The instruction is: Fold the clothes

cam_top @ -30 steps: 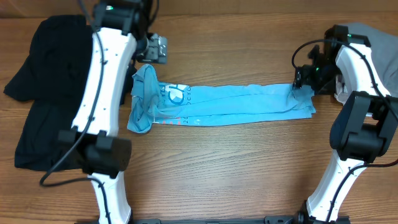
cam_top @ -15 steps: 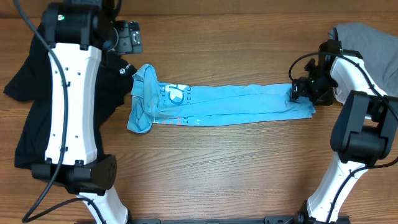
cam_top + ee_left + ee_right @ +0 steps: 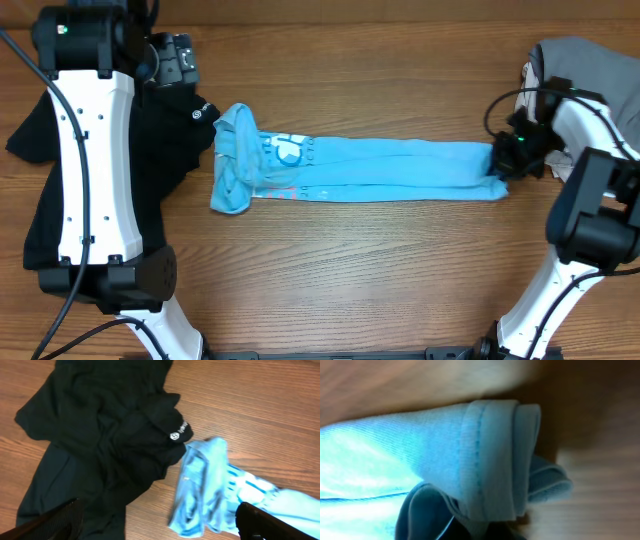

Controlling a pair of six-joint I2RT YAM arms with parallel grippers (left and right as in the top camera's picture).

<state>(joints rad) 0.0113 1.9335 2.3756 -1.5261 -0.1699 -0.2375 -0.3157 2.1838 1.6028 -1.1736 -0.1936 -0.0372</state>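
Note:
The light blue T-shirt (image 3: 380,168) lies folded into a long narrow strip across the middle of the table, its bunched collar end (image 3: 233,170) at the left. My right gripper (image 3: 503,160) is at the strip's right end, shut on the cloth there. In the right wrist view the stitched hem (image 3: 485,450) of the T-shirt shows mid-frame, doubled over and running down into the jaws. My left gripper (image 3: 178,62) hangs open at the back left, above the black shirt and apart from the T-shirt (image 3: 205,485). Nothing sits between its fingertips (image 3: 257,520).
A black shirt (image 3: 175,130) with a small white logo (image 3: 177,433) is spread over the left side of the table, its edge touching the T-shirt's collar end. A grey garment (image 3: 590,60) lies at the back right behind the right arm. Bare wood (image 3: 350,270) runs along the front.
My right gripper has shut on the T-shirt's right end. The left arm has swung left and back, away from the collar end, still open.

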